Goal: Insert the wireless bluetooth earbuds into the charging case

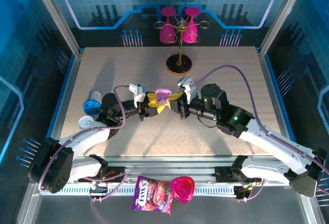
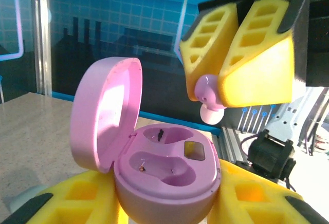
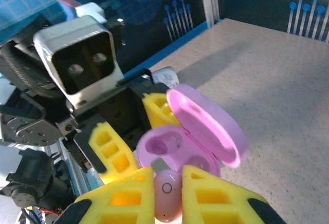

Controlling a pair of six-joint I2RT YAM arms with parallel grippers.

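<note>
Earbud [image 3: 168, 198]: a lilac bud pinched between the yellow fingers of the right gripper [image 1: 175, 102], hanging just above the open case and not yet in a socket.
Charging case [image 2: 167, 175]: lilac and pebble-shaped, its lid swung up and back on the hinge. Both moulded sockets inside look empty.
Left gripper [image 1: 152, 104]: jaws closed on the base of the charging case, a yellow finger on either side. It holds the case over the middle of the table with the opening turned upward.
Right gripper: jaws clamped on the earbud, whose rounded end pokes out past the fingertips toward the case.
Arms: they meet nose to nose at the centre of the speckled table [image 1: 221, 70], the two sets of fingertips near each other but apart.
Left side of the table: a blue round cap [image 1: 93, 103] stands well apart from the case, beside the left arm.
Back of the table: a gold stand [image 1: 179, 62] with pink glasses [image 1: 167, 26] hung upside down from its arms.
Front rail: a sweet packet [image 1: 151, 194] and a pink heart-shaped dish [image 1: 182, 189] lie side by side, touching, between the two arm bases.
</note>
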